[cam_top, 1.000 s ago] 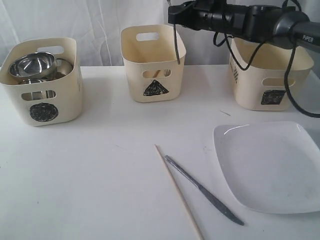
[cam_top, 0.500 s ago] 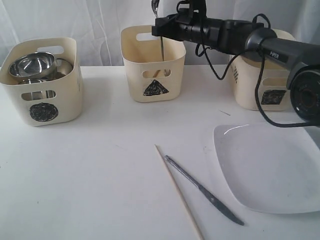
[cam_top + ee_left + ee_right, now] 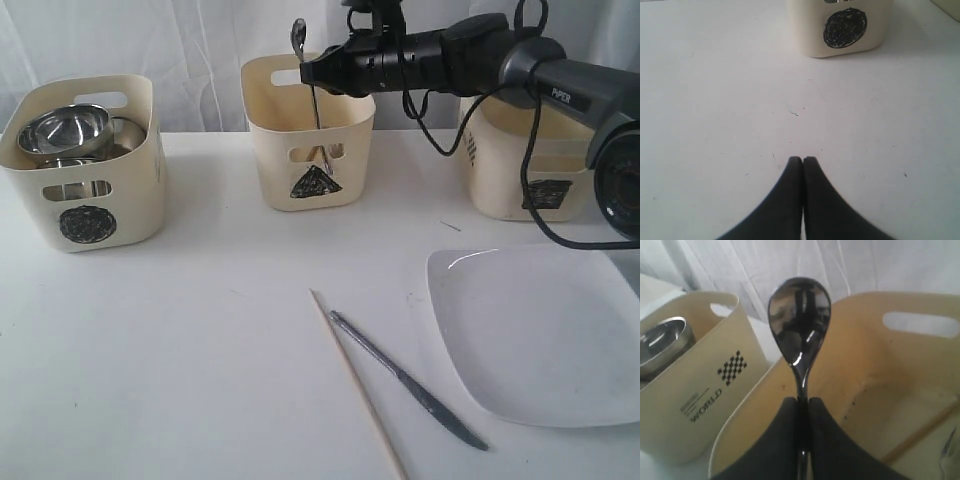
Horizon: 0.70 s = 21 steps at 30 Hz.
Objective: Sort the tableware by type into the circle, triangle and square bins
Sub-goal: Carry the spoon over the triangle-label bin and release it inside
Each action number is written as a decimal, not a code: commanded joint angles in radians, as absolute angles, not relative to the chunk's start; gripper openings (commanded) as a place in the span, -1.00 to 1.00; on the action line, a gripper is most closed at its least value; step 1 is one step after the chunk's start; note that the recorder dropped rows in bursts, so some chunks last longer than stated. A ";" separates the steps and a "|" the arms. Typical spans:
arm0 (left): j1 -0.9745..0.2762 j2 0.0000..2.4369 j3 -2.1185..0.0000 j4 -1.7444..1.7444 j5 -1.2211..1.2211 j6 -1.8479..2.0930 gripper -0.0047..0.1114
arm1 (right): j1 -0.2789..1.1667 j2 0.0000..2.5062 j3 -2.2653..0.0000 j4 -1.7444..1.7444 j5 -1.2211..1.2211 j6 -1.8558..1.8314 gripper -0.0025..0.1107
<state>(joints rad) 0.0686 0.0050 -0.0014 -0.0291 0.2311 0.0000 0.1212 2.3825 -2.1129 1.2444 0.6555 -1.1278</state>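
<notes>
My right gripper (image 3: 314,72) (image 3: 803,400) is shut on the handle of a steel spoon (image 3: 299,38) (image 3: 800,330), held upright with its bowl on top. The handle reaches down into the cream triangle bin (image 3: 270,150) (image 3: 890,355). A wooden chopstick (image 3: 925,432) lies inside that bin. The circle bin (image 3: 120,200) (image 3: 810,35) holds steel bowls (image 3: 65,130). On the table lie a steel knife (image 3: 405,378), another chopstick (image 3: 357,385) and the large white plate (image 3: 540,335). My left gripper (image 3: 803,159) is shut and empty over bare table, facing the circle bin.
The square bin (image 3: 500,190) stands at the back right, partly behind my right arm and its cables. A white curtain hangs behind the three bins. The plate runs off the right edge of the exterior view.
My right arm has moved slightly left and down with the spoon, over the triangle bin. The spoon's handle now dips inside. The left gripper has not moved.
</notes>
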 commanded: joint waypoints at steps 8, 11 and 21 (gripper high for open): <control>0.070 0.000 0.000 -0.037 0.233 0.006 -0.91 | 0.122 2.368 -2.120 1.200 0.631 -1.065 -0.96; 0.070 0.000 0.000 -0.037 0.233 0.006 -0.91 | 0.122 2.368 -2.120 1.246 0.523 -1.065 -0.96; 0.070 0.000 0.000 -0.037 0.233 0.006 -0.91 | 0.122 2.375 -2.120 1.289 0.349 -1.068 -0.96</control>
<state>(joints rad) 0.0686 0.0050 -0.0014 -0.0291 0.2311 0.0000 0.1235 2.3825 -2.1129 1.2750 0.3841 -1.0664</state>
